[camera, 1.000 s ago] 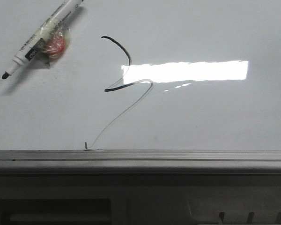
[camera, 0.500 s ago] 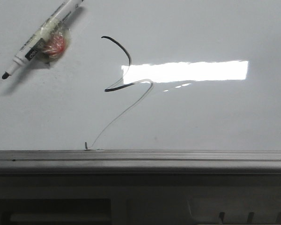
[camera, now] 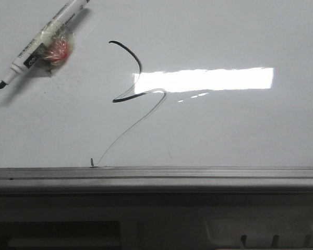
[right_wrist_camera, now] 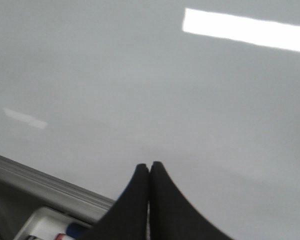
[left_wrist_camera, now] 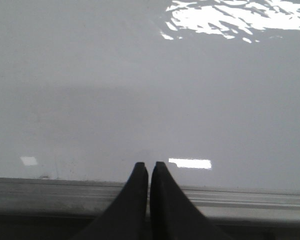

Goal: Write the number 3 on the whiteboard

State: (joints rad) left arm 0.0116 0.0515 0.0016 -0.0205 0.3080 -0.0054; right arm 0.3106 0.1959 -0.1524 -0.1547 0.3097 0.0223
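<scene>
The whiteboard (camera: 224,130) fills most of the front view, with its grey metal frame (camera: 198,174) along the near edge. The number 3 (camera: 124,47) is a thin black line left of the middle: curved top, a kink, and a long faint tail that runs down to the frame. A black-tipped marker (camera: 39,42) lies on the board at the far left, with a red lump (camera: 56,50) stuck to it. My left gripper (left_wrist_camera: 149,164) is shut and empty over the frame. My right gripper (right_wrist_camera: 149,164) is shut and empty over bare board. Neither shows in the front view.
A bright rectangular light reflection (camera: 208,79) lies right of the number. In the right wrist view, a light tray (right_wrist_camera: 50,227) holding marker ends sits just outside the frame (right_wrist_camera: 40,182). A grey ledge (camera: 146,219) runs below the frame in the front view.
Everything in the front view has shifted a few pixels to the left together. The marker and the line keep their places relative to each other.
</scene>
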